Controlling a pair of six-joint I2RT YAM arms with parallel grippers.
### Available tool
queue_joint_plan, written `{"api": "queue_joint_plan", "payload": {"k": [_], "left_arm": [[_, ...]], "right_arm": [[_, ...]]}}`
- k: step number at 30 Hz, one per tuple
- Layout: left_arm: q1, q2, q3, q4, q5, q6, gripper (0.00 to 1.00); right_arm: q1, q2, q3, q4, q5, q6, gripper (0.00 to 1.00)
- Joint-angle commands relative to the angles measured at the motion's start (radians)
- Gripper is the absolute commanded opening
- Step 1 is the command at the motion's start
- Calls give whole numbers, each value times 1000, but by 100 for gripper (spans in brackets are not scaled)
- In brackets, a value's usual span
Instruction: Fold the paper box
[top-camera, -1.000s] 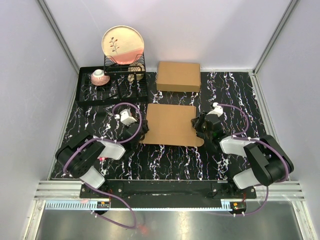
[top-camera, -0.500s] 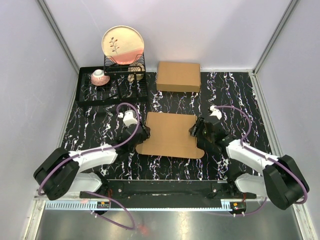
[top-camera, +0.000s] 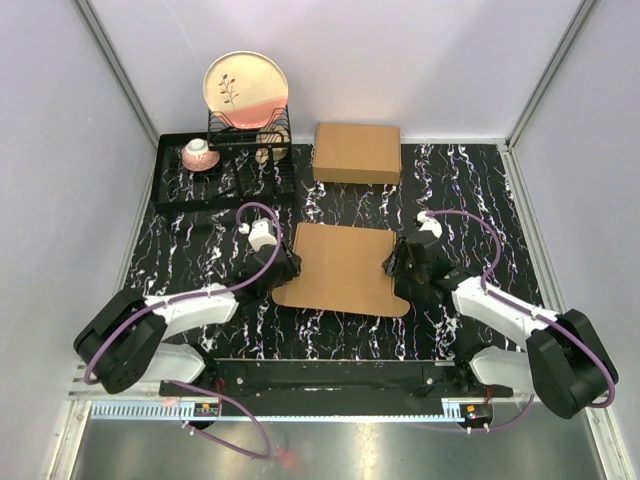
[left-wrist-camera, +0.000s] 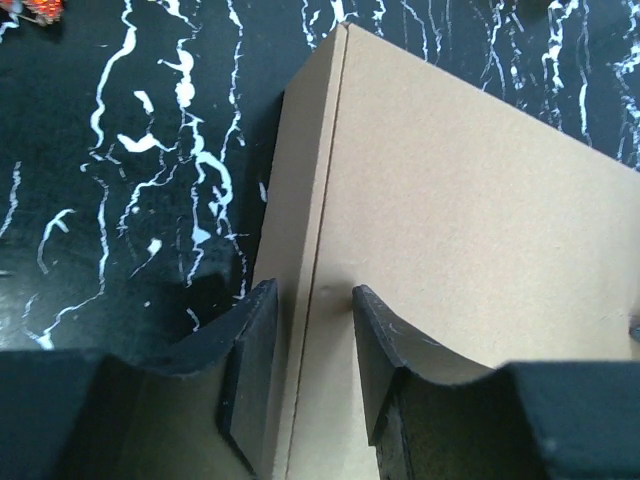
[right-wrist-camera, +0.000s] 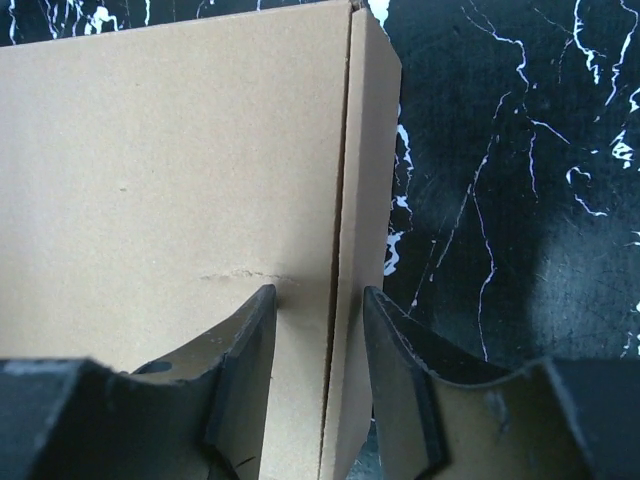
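The paper box (top-camera: 345, 265) lies as a flat brown cardboard shape in the middle of the black marbled table, with a rounded tab at its near right corner. My left gripper (top-camera: 285, 268) is at its left edge. In the left wrist view that gripper (left-wrist-camera: 312, 290) is open, one finger outside the narrow side flap and the other over the top panel (left-wrist-camera: 450, 200). My right gripper (top-camera: 395, 265) mirrors this at the right edge. In its wrist view the gripper (right-wrist-camera: 320, 292) is open astride the crease, with the box panel (right-wrist-camera: 170, 150) to its left.
A second, made-up brown cardboard box (top-camera: 357, 152) sits at the back of the table. At the back left stands a black dish rack (top-camera: 225, 178) with an upright plate (top-camera: 247, 90), and a small bowl (top-camera: 199, 153) beside it. Grey walls close in the table.
The paper box has slid a little toward the near edge. Both arms have moved the same way, and the left gripper's fingers have parted around the box's edge.
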Motion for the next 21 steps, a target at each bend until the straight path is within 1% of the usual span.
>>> {"api": "queue_joint_plan", "payload": {"k": [1, 6, 7, 8, 10, 11, 12, 13, 14, 15, 19, 20, 21], "left_arm": [[1, 83, -23, 79, 92, -22, 38], [1, 126, -49, 120, 112, -34, 32], [1, 127, -54, 126, 112, -34, 32], [1, 124, -54, 123, 109, -33, 32], [1, 63, -60, 102, 54, -31, 37], [3, 27, -61, 91, 28, -24, 39], [3, -62, -58, 74, -38, -18, 45], [3, -110, -34, 12, -75, -13, 47], [3, -159, -17, -17, -107, 4, 49], [4, -247, -3, -39, -151, 18, 50], [7, -420, 72, -146, -186, 70, 51], [4, -441, 74, -171, -180, 73, 50], [1, -480, 72, -188, -145, 73, 46]], "right_arm": [[5, 18, -34, 33, -34, 7, 45], [4, 9, -52, 33, -37, 5, 40], [4, 7, -52, 33, -37, 7, 40], [5, -2, -52, 33, -29, 7, 44], [5, -35, -46, 25, -9, 8, 50], [5, -87, -40, 18, 29, 8, 57], [4, -112, -14, -11, 52, -2, 59], [5, -131, 7, -28, 75, -13, 61], [5, -151, 35, -48, 107, -28, 64], [4, -152, 91, -83, 120, -57, 64], [-12, -111, 207, -104, 146, -125, 65], [-22, -73, 225, -101, 137, -134, 65], [-30, -51, 262, -82, 121, -156, 61]]}}
